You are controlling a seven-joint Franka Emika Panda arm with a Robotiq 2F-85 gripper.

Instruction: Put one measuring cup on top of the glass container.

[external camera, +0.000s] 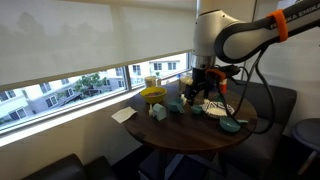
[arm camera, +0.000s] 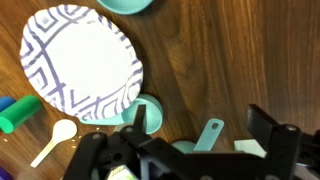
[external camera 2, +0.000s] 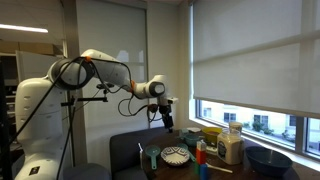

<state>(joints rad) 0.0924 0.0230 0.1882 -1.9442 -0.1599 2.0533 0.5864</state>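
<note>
No writing, brand, number or sign can be read in any view. The plate (arm camera: pixel 80 55) on the table carries only a blue-grey pattern of lines, not letters.

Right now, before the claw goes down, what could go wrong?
1. The measuring cup lies close to another teal cup; the open claw may catch both.
2. The patterned plate is near; the claw could clip its rim.
3. The glass container is tall; a cup set off-centre may slip.
</note>
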